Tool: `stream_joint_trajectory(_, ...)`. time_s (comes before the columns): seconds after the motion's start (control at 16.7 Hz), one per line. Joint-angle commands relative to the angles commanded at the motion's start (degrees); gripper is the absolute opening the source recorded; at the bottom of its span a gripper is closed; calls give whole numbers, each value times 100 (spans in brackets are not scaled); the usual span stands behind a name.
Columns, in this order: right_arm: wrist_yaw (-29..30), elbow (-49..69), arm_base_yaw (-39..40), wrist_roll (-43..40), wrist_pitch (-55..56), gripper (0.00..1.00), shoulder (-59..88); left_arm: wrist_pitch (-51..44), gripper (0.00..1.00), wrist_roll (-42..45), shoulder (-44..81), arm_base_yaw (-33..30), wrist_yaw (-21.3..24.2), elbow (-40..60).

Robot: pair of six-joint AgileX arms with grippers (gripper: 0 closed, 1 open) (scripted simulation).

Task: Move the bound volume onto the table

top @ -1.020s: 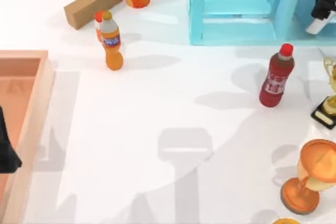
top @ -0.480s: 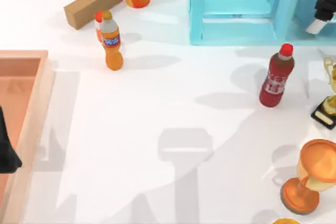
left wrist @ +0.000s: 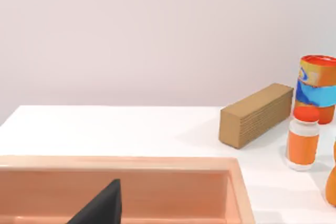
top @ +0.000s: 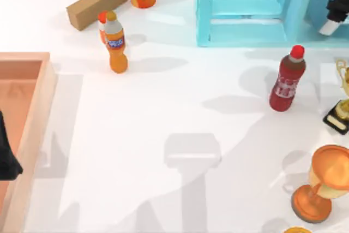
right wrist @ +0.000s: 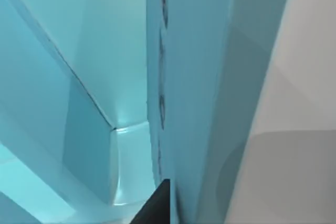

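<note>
The right gripper (top: pixel 335 10) sat in the light-blue shelf unit (top: pixel 245 31), at about 2 o'clock on the table (top: pixel 163 113). I could not tell how wide it stood or whether it had hold of anything. The bound volume (right wrist: pixel 220 35) seemed to be the upright teal slab close before that wrist, though it was hard to tell from the shelf wall. It looked heavy, stiff and smooth-covered, likely to slip or flop open, so I'd pinch across both covers near the spine. The left gripper (top: pixel 6 159) sat parked over the wooden tray (top: pixel 38 107) at 9 o'clock
</note>
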Motion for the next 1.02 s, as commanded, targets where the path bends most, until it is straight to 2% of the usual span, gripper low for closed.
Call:
stream_joint_trajectory(0.48,0,0,0,0,0,0,0,0,100,0,0,0,0,0)
stream_joint_trajectory(0.54,757,-620,114,-67,350,0,-315,0,100,0,0,0,0,0)
stream_joint_trajectory(0.6,757,-624,113,-67,341,0,-326,0,100,0,0,0,0,0)
stream_joint_trajectory(0.78,734,-757,87,-77,39,0,-697,0,100,0,0,0,0,0)
stream_joint_trajectory(1.02,652,-1148,32,-126,-856,0,-1999,0,100,0,0,0,0,0)
